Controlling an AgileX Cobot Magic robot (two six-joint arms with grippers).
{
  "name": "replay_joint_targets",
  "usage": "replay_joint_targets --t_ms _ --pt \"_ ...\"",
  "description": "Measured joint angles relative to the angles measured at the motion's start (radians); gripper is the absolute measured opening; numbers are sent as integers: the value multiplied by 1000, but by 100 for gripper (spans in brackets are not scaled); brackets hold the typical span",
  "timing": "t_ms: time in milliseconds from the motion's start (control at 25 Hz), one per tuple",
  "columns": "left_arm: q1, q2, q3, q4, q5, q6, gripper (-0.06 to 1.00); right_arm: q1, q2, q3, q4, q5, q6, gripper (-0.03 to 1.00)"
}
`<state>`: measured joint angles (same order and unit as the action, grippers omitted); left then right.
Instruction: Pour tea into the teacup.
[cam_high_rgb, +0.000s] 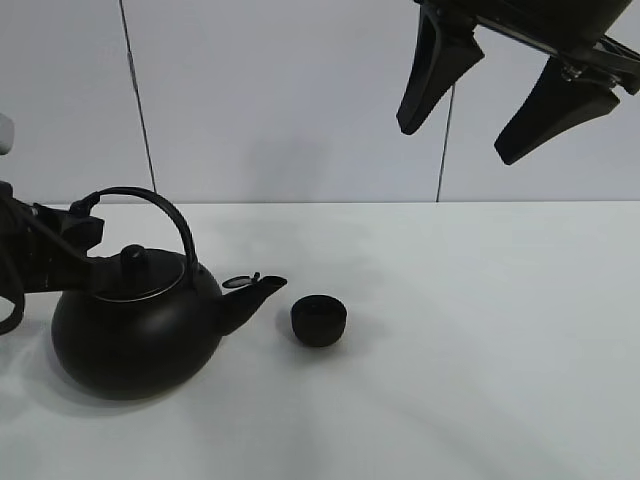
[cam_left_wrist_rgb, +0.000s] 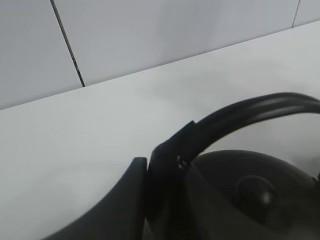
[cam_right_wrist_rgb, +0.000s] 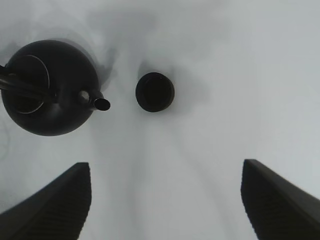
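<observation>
Holding the kettle (cam_high_rgb: 135, 335) by its handle (cam_left_wrist_rgb: 250, 112) with my left gripper (cam_high_rgb: 70, 238) pinched shut, right gripper (cam_high_rgb: 505, 100) spread wide high above, I judge a slow lift and tilt should bring the spout (cam_high_rgb: 262, 290) over the teacup (cam_high_rgb: 319, 321) just beside it.

A plain white table (cam_high_rgb: 480, 340) fills the lower part of the exterior high view, its matte top lit evenly with only soft, faint shadows. Behind it stands a pale grey-white panelled wall (cam_high_rgb: 290, 100), divided by thin dark vertical seams (cam_high_rgb: 135, 100) between the panels.
</observation>
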<state>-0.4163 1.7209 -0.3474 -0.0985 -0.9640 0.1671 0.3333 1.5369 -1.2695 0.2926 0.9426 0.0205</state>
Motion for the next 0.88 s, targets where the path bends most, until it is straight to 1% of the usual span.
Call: replay_joint_targets --t_ms 880 --pt "1 -8 -3 23 44 -5 13 0 0 0 0 -1 0 57"
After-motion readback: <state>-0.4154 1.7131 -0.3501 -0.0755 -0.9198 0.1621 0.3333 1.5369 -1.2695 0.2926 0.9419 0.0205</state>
